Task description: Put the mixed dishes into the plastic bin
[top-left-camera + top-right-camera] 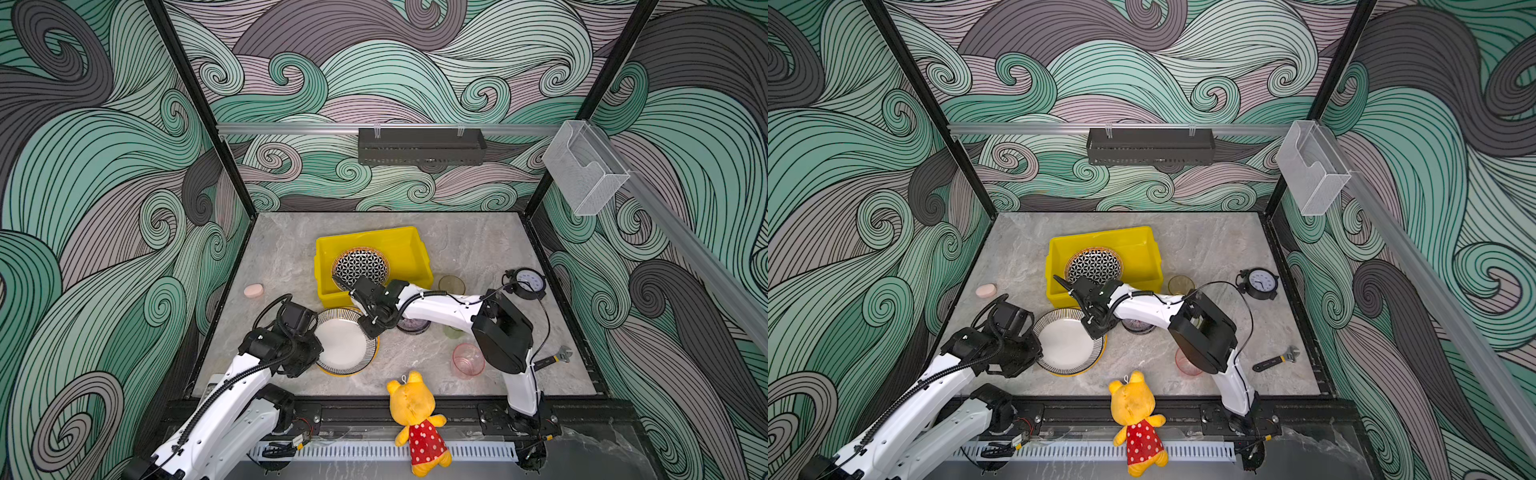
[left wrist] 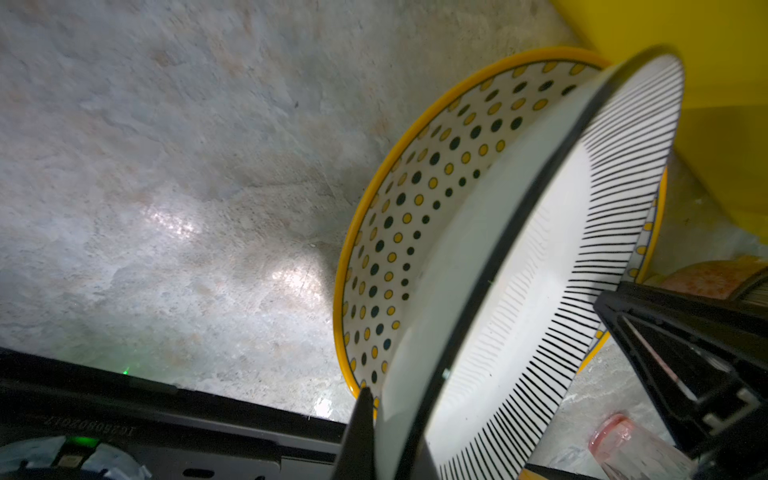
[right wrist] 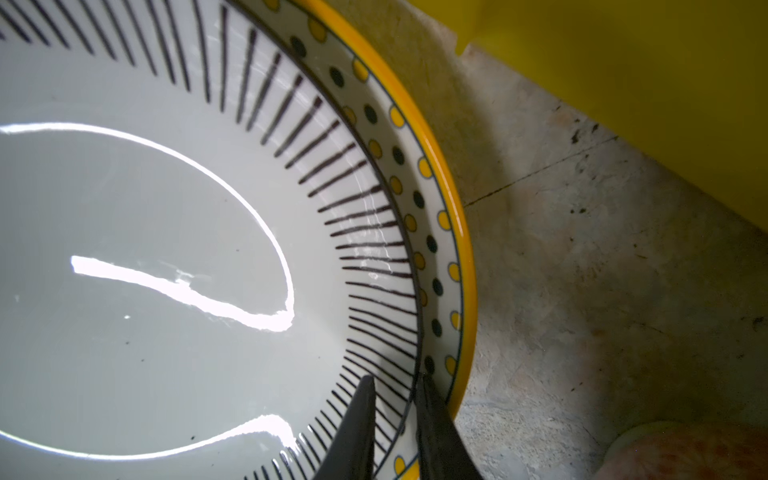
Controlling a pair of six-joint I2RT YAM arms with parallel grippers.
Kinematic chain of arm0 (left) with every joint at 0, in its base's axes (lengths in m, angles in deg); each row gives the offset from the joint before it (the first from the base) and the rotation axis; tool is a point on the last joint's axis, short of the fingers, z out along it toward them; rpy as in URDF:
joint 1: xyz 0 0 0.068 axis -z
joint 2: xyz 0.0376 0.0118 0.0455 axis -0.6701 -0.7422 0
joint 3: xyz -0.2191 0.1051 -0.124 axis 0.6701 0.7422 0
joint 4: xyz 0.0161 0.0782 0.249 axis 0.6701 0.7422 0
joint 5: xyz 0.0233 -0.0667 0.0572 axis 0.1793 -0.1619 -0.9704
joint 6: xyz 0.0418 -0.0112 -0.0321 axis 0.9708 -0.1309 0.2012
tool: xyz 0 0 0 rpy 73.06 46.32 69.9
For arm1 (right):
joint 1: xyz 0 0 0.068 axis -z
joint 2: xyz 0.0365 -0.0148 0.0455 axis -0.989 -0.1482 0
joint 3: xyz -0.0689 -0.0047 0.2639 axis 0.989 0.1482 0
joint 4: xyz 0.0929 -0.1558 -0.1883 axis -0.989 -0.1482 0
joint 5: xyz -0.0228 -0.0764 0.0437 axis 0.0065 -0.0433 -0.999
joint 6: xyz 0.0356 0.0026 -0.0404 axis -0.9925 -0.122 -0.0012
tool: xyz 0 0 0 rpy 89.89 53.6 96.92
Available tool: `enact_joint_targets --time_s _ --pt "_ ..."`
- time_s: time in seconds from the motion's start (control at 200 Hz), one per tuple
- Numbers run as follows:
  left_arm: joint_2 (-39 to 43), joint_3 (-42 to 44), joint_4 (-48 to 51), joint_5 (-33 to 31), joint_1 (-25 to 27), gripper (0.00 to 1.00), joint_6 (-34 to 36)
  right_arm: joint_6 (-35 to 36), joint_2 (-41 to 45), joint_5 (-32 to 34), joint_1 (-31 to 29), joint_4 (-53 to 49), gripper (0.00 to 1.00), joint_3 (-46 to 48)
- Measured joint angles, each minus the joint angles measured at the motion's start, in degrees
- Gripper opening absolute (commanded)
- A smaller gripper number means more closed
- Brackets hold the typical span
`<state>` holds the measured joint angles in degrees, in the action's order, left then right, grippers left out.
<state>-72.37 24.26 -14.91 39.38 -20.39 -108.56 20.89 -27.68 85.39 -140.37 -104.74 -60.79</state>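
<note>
The yellow plastic bin (image 1: pixel 365 235) holds a black-white geometric plate (image 1: pixel 360 266). In front of it a striped-rim plate (image 1: pixel 345 345) lies tilted in a dotted-rim plate (image 1: pixel 332 372) with a yellow edge. My left gripper (image 2: pixel 390 424) is shut on the striped plate's (image 2: pixel 582 249) near-left rim. My right gripper (image 3: pixel 397 380) stands slightly open astride its (image 3: pixel 166 249) opposite rim, one finger inside, one against the dotted plate (image 3: pixel 440 216). A purple-striped bowl (image 1: pixel 413 325) and a green cup (image 1: pixel 453 332) peek from under the right arm. An amber cup (image 1: pixel 452 284) and a pink cup (image 1: pixel 468 360) stand to the right.
A yellow plush bear (image 1: pixel 415 415) lies over the front rail. A black clock (image 1: pixel 528 282) and a wrench (image 1: pixel 552 357) are at the right edge, a pink puck (image 1: pixel 253 291) at the left. A black rack (image 1: pixel 422 145) and a clear box (image 1: pixel 586 174) hang on the walls.
</note>
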Motion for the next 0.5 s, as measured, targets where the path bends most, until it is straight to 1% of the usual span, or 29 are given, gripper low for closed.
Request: enact_joint_targets --time_s 0.165,0.335,0.5 --pt "0.00 -0.66 1.11 -0.24 0.00 0.00 0.17 -0.04 2.34 0.44 -0.33 -0.72 0.26 0.00" --pt "0.35 -1.57 2.99 -0.90 0.00 0.00 0.68 -0.15 5.92 1.25 -0.74 -0.83 0.31 -0.44" --pt "0.35 -1.90 3.89 -1.14 0.00 0.00 1.27 -0.15 9.03 3.32 -1.29 -0.76 0.33 -0.42"
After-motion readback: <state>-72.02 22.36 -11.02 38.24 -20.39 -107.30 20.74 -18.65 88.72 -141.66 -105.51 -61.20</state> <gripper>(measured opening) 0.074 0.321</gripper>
